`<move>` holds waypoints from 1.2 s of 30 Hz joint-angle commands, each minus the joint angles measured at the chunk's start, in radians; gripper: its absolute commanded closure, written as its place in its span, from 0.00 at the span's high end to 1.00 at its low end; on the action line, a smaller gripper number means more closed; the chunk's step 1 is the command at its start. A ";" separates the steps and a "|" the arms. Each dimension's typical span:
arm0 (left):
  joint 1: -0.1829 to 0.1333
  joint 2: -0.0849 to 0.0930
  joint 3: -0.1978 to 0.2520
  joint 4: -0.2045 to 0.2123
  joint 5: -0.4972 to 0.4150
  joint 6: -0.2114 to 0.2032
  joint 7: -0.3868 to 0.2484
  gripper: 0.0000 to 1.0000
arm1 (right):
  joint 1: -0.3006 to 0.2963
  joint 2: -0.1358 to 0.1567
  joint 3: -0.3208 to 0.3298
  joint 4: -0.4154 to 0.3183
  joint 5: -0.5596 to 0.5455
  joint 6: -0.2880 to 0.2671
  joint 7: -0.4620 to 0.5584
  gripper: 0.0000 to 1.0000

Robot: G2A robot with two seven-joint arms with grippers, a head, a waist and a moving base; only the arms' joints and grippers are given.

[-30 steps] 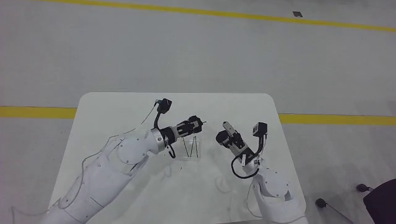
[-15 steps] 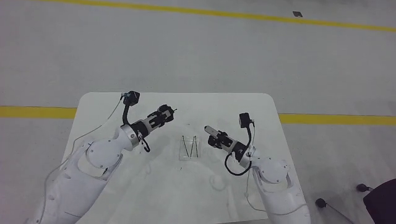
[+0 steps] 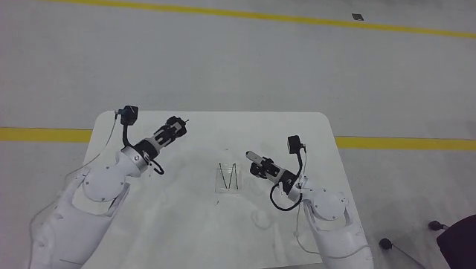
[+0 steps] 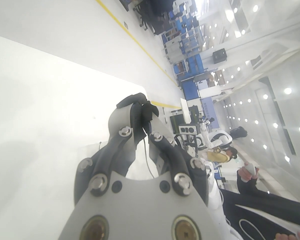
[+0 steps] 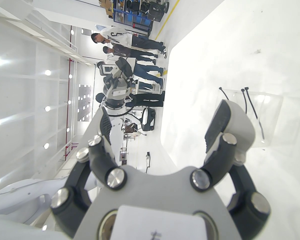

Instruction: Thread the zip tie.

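My left gripper (image 4: pixel 142 106) is shut on a thin black zip tie (image 4: pixel 148 151), whose strap runs back between the fingers. In the top view this gripper (image 3: pixel 178 124) hangs over the back left part of the white table (image 3: pixel 282 128). More black zip ties (image 3: pixel 229 174) lie on a small clear tray (image 3: pixel 228 187) at the table's middle. My right gripper (image 3: pixel 251 162) stands open just right of that tray. Its wrist view shows the wide gap between its fingers (image 5: pixel 162 118), with the tray (image 5: pixel 272 106) and the zip ties (image 5: pixel 250 104) just beyond one fingertip.
The table's far edge lies close behind my left gripper. Bare tabletop stretches in front of the tray and to its left. People stand in the room far off the table.
My left arm has drawn away from the tray to the back left, carrying the zip tie. My right gripper moved in beside the tray a second ago and has since kept still.
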 commanded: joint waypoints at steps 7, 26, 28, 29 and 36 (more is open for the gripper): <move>0.037 0.005 -0.043 -0.025 -0.025 0.002 0.032 0.00 | 0.005 0.000 -0.007 -0.008 -0.016 -0.003 0.000 1.00; 0.037 0.005 -0.043 -0.025 -0.025 0.002 0.032 0.00 | 0.312 0.001 -0.301 0.078 -0.468 0.169 0.269 1.00; 0.037 0.005 -0.043 -0.025 -0.025 0.002 0.032 0.00 | 0.312 0.001 -0.301 0.078 -0.468 0.169 0.269 1.00; 0.037 0.005 -0.043 -0.025 -0.025 0.002 0.032 0.00 | 0.312 0.001 -0.301 0.078 -0.468 0.169 0.269 1.00; 0.037 0.005 -0.043 -0.025 -0.025 0.002 0.032 0.00 | 0.314 -0.001 -0.342 0.067 -0.530 0.188 0.241 1.00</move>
